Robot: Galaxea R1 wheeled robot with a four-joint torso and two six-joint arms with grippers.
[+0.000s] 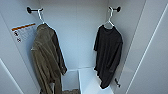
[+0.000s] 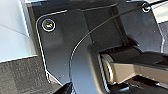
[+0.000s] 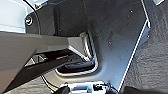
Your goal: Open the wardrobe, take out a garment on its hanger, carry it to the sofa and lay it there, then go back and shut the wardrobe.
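Your grippers give you little to go on: both wrist views look down past the robot's own dark plate to grey carpet, and you cannot tell whether either one is open or closed. Nothing suggests either is holding anything.

Ahead of you the wardrobe [image 1: 82, 30] stands open, its white doors swung out to either side. Nearer on the left hangs an olive-brown jacket [image 1: 47, 60] on its own hanger; leave it alone.

On the right side wall, the black T-shirt [image 1: 108, 53] hangs from a thin white hanger [image 1: 110, 20], whose hook sits over a black peg [image 1: 117, 9]. The shirt drapes limp and slightly twisted, its hem just above the white floor of the cabinet.

Expect it to be light and very soft, likely to swing and slide off if tugged. Judging from this, take hold of the hanger at the neck just under the hook, not the fabric, and lift clear of the peg.
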